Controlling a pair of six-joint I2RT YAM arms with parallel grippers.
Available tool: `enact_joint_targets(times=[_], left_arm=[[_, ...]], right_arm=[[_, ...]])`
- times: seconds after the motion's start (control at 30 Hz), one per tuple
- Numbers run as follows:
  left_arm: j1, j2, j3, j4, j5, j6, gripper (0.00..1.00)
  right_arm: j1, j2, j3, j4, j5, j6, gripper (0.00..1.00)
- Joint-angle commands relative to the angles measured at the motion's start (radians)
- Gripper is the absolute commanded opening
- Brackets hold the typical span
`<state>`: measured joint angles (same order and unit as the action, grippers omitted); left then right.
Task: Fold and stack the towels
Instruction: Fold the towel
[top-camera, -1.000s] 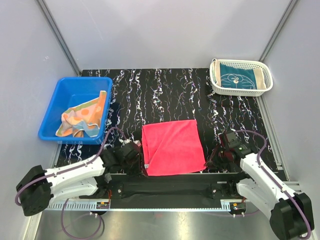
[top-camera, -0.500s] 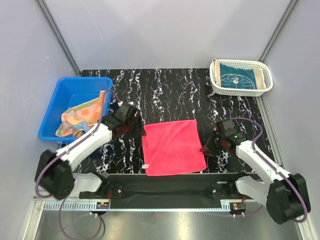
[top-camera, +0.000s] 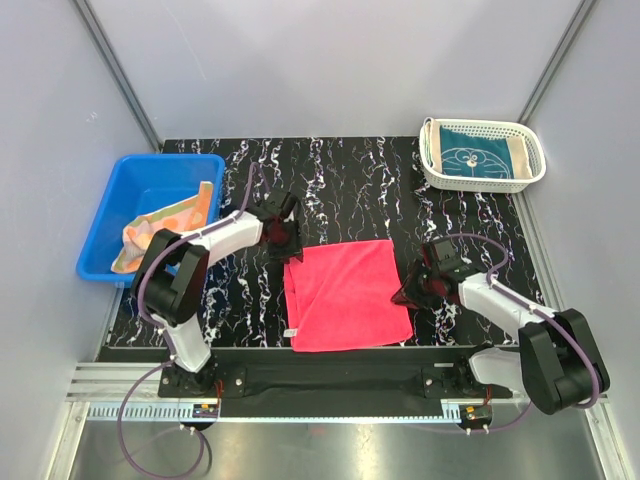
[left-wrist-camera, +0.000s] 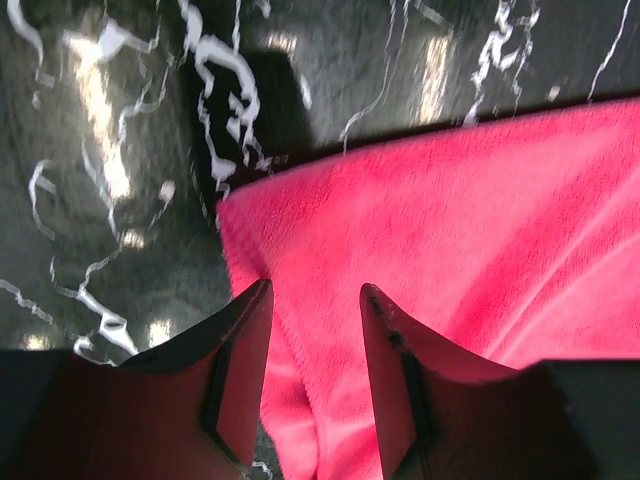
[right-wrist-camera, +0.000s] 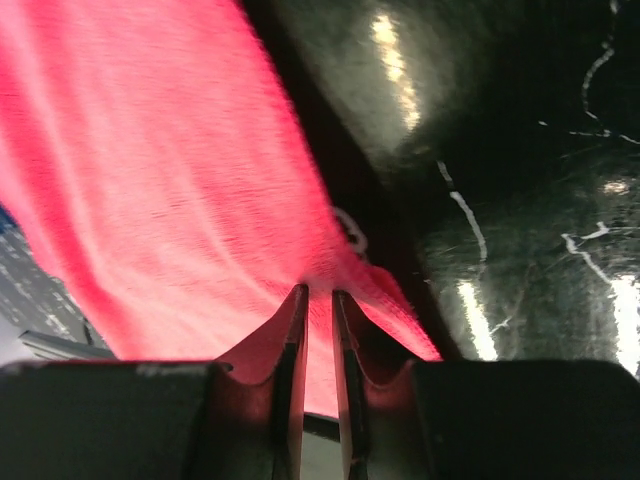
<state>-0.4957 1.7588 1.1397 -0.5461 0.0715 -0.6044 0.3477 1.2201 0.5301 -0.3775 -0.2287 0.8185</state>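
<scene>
We see pink-red towel (top-camera: 345, 292) flat | left end effector (left-wrist-camera: 315, 290) spread astride its corner | right end effector (right-wrist-camera: 318, 292) seemingly pinching the edge | we should pinch both, lift evenly.

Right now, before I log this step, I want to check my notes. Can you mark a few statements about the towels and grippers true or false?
1. The teal towel sits in the white basket. True.
2. The pink towel lies in the blue bin. False: it lies on the table; the bin holds the orange towel.
3. The left gripper is open at the pink towel's corner. True.
4. The right gripper is at the basket. False: it pinches the pink towel's right edge.
</scene>
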Motion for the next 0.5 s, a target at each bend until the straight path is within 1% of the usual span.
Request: enact_joint_targets(times=[0.0,0.23,0.47], left_arm=[[0.006,0.036,0.072,0.029,-0.018,0.018,0.44],[0.006,0.054,0.092,-0.028,-0.107,0.018,0.43],[0.006,-0.018,0.051,0.001,-0.11,0.028,0.45]], right_arm=[[0.01,0.015,-0.041,0.061,0.015,-0.004,0.21],[0.01,0.018,-0.064,0.075,0.042,-0.005,0.2],[0.01,0.028,-0.058,0.075,0.046,-0.013,0.19]])
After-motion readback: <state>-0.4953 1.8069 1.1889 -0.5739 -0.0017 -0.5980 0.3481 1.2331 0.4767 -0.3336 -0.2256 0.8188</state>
